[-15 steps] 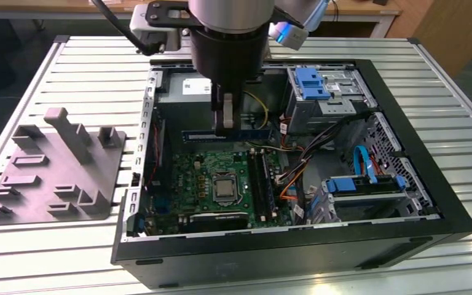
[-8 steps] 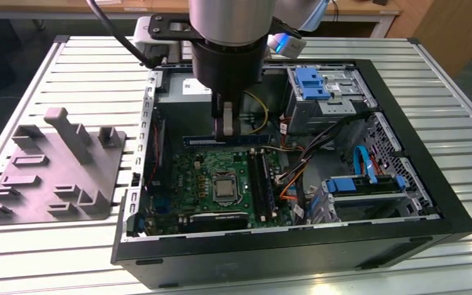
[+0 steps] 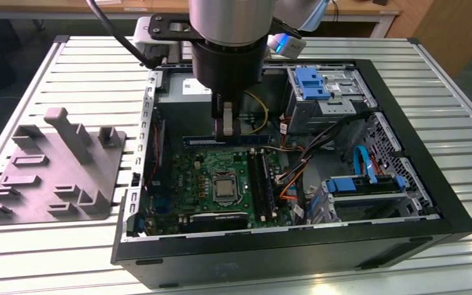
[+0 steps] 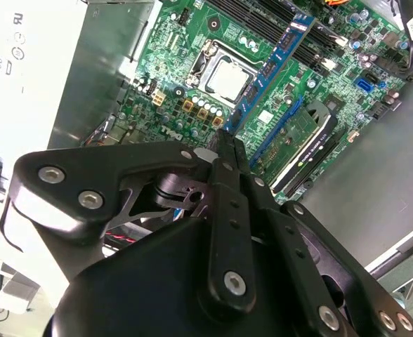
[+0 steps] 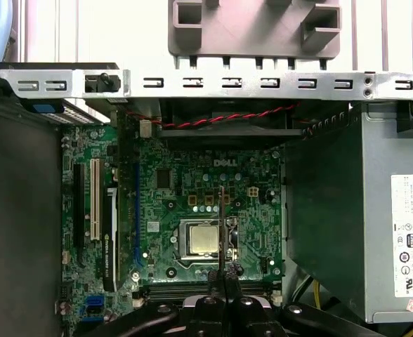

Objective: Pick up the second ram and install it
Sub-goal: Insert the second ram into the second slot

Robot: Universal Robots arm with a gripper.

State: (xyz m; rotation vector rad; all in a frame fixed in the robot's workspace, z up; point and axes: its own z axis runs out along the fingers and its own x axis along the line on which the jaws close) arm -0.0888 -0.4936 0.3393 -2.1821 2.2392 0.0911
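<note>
Your claw [image 3: 226, 126] is pinched tight on the memory stick [image 3: 248, 140], grabbing it roughly mid-length. That puts the stick up in the air inside the computer case [image 3: 285, 252], over the far edge of the green board [image 3: 207, 175] and close to the grey power box [image 3: 179, 92].

The bit that matters is the angle. In the exterior view the stick's long axis runs left-right across the picture, while the black memory slots [image 3: 259, 178] run up-down. They start just below the stick's end on the exterior view's right. So stick and slots sit crosswise to each other, not lined up.

The second wrist view backs that up: the blue stick [image 4: 277, 63] shoots away from the claw [image 4: 227, 144] at about a right angle to the dark slots. In the first wrist view you see the stick [image 5: 222, 225] edge-on, a thin line running past the processor [image 5: 203, 240].

Stuff I can't make out:
- how high the stick's lower edge sits above the board
- whether any slot has a stick in it
- how the slot latches stand

The claw's own body blocks the grip point in both wrist views, and the fingers cover the stick's middle in the exterior view.
</note>
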